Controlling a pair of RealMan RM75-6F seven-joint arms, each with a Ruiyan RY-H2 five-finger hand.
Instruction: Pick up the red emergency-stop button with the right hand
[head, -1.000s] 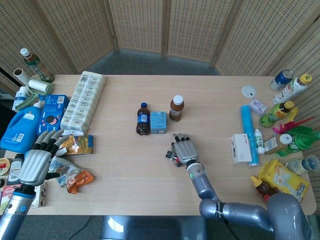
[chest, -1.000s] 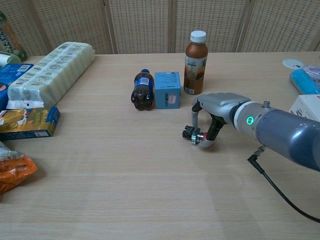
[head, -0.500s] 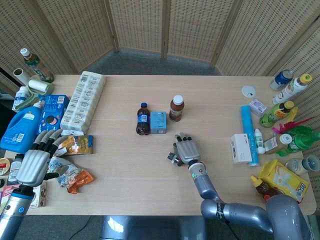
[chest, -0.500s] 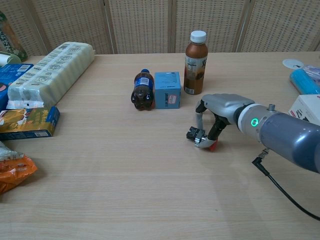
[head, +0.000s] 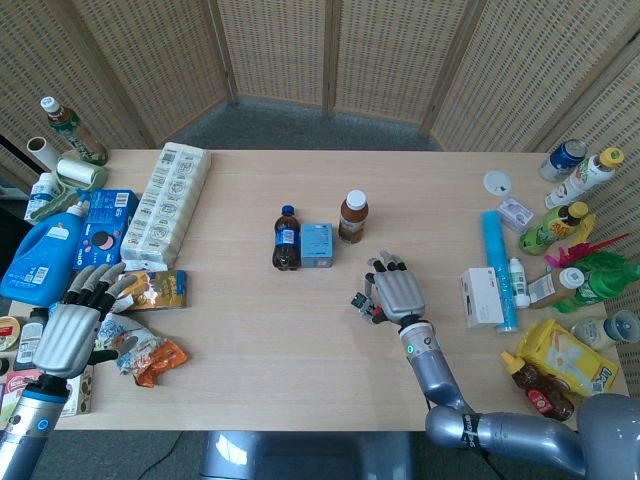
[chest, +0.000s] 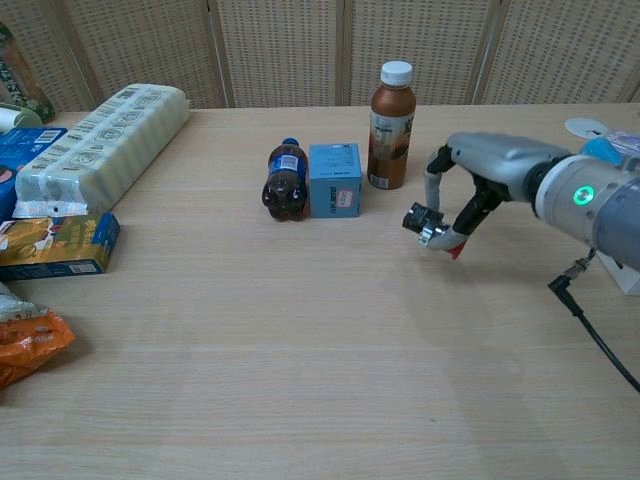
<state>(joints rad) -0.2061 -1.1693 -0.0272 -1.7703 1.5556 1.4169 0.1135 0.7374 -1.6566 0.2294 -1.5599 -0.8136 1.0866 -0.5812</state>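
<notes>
The right robot hand (chest: 470, 195) grasps the red emergency-stop button (chest: 432, 228) between its curled fingers, holding it clear of the worktop (chest: 300, 340), right of the blue box (chest: 334, 179) and the brown bottle (chest: 389, 125). In the head view the left robot hand (head: 72, 325) hangs released, fingers spread, above the snack packets (head: 145, 352) at the worktop's left edge.

Probably a lab: wicker screens (head: 330, 50) enclose a grocery-strewn table (head: 250, 330).
</notes>
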